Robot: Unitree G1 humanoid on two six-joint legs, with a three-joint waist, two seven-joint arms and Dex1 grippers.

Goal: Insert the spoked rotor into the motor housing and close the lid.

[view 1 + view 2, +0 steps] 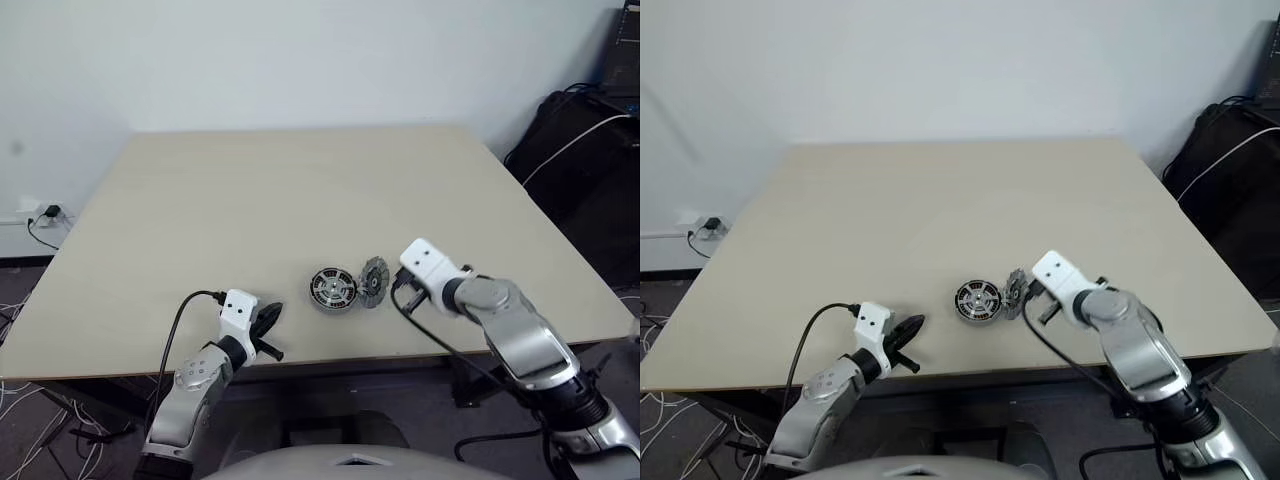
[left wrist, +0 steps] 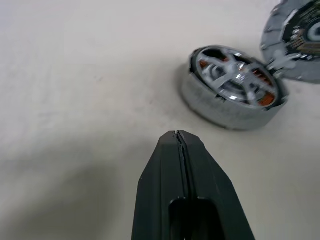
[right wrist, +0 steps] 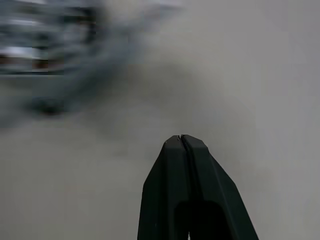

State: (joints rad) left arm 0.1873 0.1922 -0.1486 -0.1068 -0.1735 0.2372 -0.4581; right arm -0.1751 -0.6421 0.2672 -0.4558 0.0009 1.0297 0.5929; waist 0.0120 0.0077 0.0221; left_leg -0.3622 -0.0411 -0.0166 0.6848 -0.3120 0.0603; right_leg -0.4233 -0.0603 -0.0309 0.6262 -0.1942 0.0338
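**Rotor sitting in the housing, lid leaning on it, both grippers pinched shut**

So from my remote seat: the motor housing (image 1: 333, 289) sits on the table (image 1: 250, 200) fairly close to the near edge, a bit right of centre. In the left wrist view I can see the spoked rotor (image 2: 231, 77) lying inside the housing, silver spokes over the copper windings; whether it's fully seated I can't tell. The lid (image 1: 374, 281) is right against the housing's right side, tipped up on its edge and leaning, ribbed face with the dark centre turned toward the housing. The two look like they touch.

The right gripper (image 3: 181, 138) is just right of the lid, angled down toward the tabletop, fingers pressed together with nothing between them. It's apart from the lid, bare table under the tips.

The left gripper (image 1: 270, 313) is off to the housing's left, hanging over the table's near edge, pointing toward the housing. Fingers closed tight there too, empty.

Room-wise: everything behind the housing, out to the far edge and both side edges, is bare tabletop. The tight spot is the strip between the housing and the near edge. A dark bag (image 1: 580, 150) sits on the floor off the table's far right corner.
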